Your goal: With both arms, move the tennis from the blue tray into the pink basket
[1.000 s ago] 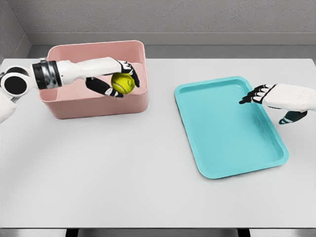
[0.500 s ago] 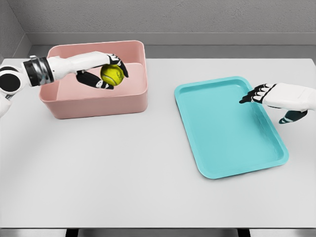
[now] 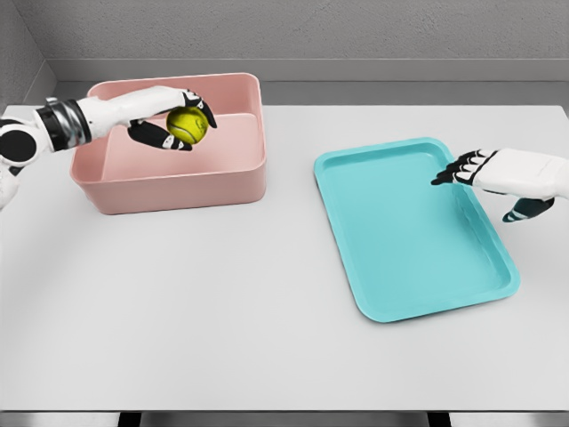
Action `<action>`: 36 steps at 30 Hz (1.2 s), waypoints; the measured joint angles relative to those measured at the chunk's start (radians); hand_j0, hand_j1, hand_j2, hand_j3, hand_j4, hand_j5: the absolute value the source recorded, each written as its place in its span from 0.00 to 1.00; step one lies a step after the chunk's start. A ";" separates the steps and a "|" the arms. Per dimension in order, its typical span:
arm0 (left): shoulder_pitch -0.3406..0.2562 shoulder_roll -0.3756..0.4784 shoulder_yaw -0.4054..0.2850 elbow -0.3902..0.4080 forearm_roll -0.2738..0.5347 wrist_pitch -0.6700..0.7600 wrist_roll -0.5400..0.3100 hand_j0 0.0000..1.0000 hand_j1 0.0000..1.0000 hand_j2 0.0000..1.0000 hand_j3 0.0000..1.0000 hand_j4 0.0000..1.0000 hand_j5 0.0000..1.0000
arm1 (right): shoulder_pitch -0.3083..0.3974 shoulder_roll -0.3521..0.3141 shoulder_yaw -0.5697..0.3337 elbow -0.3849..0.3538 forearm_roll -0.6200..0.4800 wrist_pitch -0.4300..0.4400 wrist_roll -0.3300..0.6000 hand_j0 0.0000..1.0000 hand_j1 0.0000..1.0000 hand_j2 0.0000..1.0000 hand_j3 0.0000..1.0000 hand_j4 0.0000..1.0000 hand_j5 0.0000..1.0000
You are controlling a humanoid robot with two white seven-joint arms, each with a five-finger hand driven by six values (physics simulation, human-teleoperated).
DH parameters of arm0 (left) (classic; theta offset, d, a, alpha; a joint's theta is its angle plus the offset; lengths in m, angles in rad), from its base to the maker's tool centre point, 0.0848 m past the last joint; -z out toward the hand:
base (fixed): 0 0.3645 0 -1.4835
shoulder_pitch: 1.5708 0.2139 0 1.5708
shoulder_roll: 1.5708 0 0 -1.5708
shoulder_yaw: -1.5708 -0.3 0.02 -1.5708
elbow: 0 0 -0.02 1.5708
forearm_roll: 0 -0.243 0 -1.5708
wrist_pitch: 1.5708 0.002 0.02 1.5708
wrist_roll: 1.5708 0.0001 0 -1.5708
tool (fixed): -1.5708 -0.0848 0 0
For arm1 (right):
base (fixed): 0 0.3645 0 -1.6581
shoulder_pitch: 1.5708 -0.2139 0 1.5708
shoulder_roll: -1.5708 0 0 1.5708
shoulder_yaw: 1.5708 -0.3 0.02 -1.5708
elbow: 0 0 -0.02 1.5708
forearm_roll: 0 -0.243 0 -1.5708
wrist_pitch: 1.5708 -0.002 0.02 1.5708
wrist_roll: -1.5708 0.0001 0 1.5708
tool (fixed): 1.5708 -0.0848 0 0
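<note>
Head view, sim tabletop: one tennis ball (image 3: 188, 124), one pink basket (image 3: 173, 142), one blue tray (image 3: 413, 228), two white arms w/ dark-fingered hands, all on or over a single white table (image 3: 222, 302). The ball is yellow-green, round, w/ a faint paler seam curving across its face; no marks beyond that can be made out. It sits in the left hand (image 3: 169, 120), whose fingers are curled round it, thumb and lower fingers showing dark beneath and to the ball's left, other fingertips wrapping its top-right. Hand and ball are over the basket's interior, toward its rear half, inside the rim line as seen from above; whether the ball touches the basket floor can't be told. Basket stands far left, tray well apart at right, turned at an angle. The right hand (image 3: 498, 178) is at the tray's far-right edge, fingers extended and loosely spread toward the tray, gripping nothing.
</note>
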 measured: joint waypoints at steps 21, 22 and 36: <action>0.005 -0.034 0.072 0.123 -0.009 0.000 0.071 1.00 1.00 1.00 1.00 1.00 1.00 | -0.002 -0.003 -0.001 0.000 0.000 0.000 0.000 1.00 1.00 1.00 1.00 1.00 1.00; 0.008 -0.032 0.076 0.109 -0.008 0.000 0.071 1.00 1.00 1.00 1.00 1.00 1.00 | -0.002 -0.003 -0.001 0.000 0.000 0.000 0.000 1.00 1.00 1.00 1.00 1.00 1.00; 0.138 0.064 0.183 -0.159 0.077 0.000 0.068 1.00 1.00 1.00 1.00 1.00 1.00 | -0.002 -0.001 -0.001 0.005 0.000 0.000 0.000 1.00 1.00 1.00 1.00 1.00 1.00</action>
